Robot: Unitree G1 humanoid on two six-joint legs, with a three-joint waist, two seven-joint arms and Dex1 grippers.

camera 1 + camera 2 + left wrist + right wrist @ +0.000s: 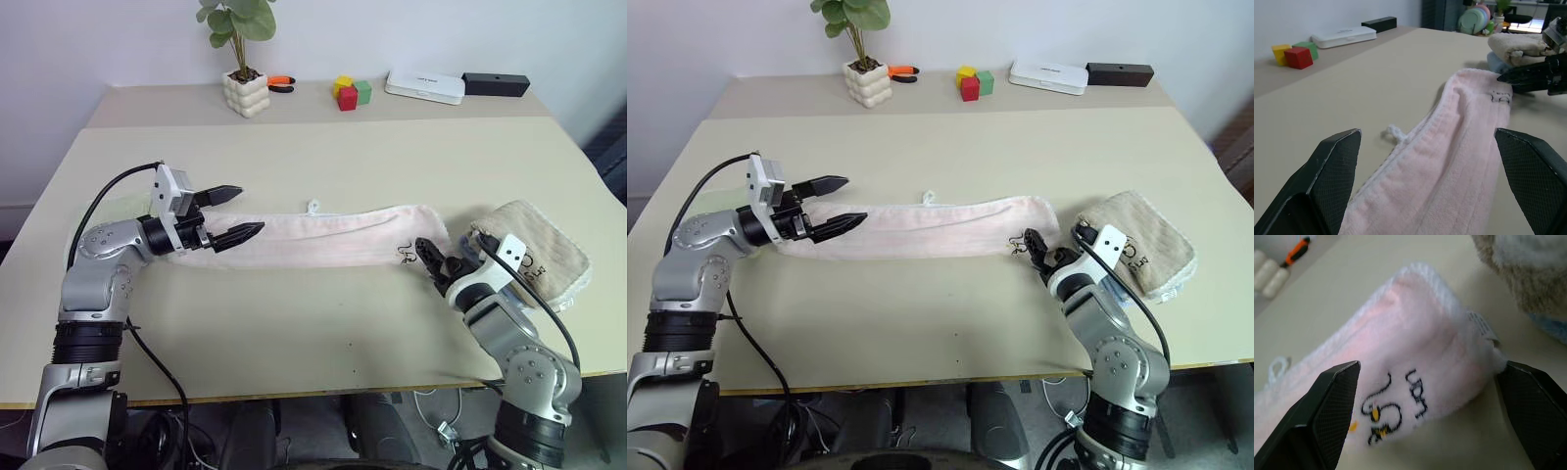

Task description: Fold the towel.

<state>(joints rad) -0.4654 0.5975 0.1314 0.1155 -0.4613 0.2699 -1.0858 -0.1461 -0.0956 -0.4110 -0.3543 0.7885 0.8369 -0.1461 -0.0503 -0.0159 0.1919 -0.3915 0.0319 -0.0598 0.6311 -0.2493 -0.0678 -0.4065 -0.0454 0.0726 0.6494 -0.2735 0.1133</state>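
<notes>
The pale pink towel point(323, 240) lies on the table as a long, narrow strip running left to right. A small white loop point(313, 207) sticks out of its far edge, and a dark motif point(1393, 413) marks its right end. My left gripper point(250, 211) hovers open just above the towel's left end, pointing along the strip. In the left wrist view the towel point(1449, 171) stretches away between the two fingers. My right gripper point(431, 257) is at the right end, open. Its fingers point(1327, 406) straddle that end without pinching it.
A tan folded towel point(537, 247) lies just right of the right gripper, with blue cloth under it. Along the back edge stand a potted plant point(245, 93), an orange-handled tool point(281, 83), coloured blocks point(350, 93), a white box point(424, 86) and a black box point(495, 84).
</notes>
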